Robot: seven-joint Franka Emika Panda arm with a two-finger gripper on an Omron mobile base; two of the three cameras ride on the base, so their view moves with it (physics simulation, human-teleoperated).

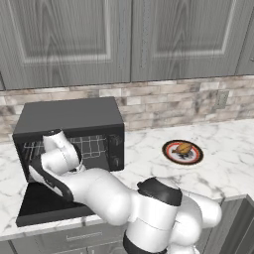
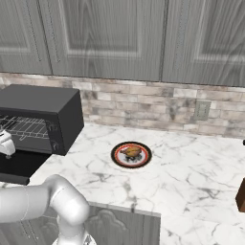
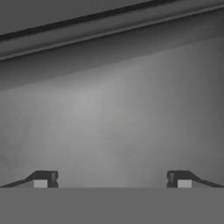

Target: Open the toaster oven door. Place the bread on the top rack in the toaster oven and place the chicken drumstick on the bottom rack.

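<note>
The toaster oven [image 1: 69,116] [image 2: 43,100] stands at the counter's left with its door [image 1: 44,203] [image 2: 19,165] folded down flat. Silver wire racks [image 1: 94,145] [image 2: 26,127] show inside. My gripper [image 1: 33,171] [image 3: 112,178] hovers low over the door, just in front of the oven's mouth. It is open, and nothing sits between its fingertips. To the right, a round plate [image 1: 168,151] [image 2: 117,155] carries a golden-brown heap of food [image 1: 183,149] [image 2: 132,152]. I cannot tell which part of it is the bread and which the chicken drumstick.
A wall outlet [image 1: 222,98] [image 2: 202,110] sits in the brick backsplash. Grey cabinets hang over the marble counter [image 1: 149,168] [image 2: 191,172]. A brown object [image 2: 240,196] pokes in at the far right edge. The lowered door stops short of the counter's front edge.
</note>
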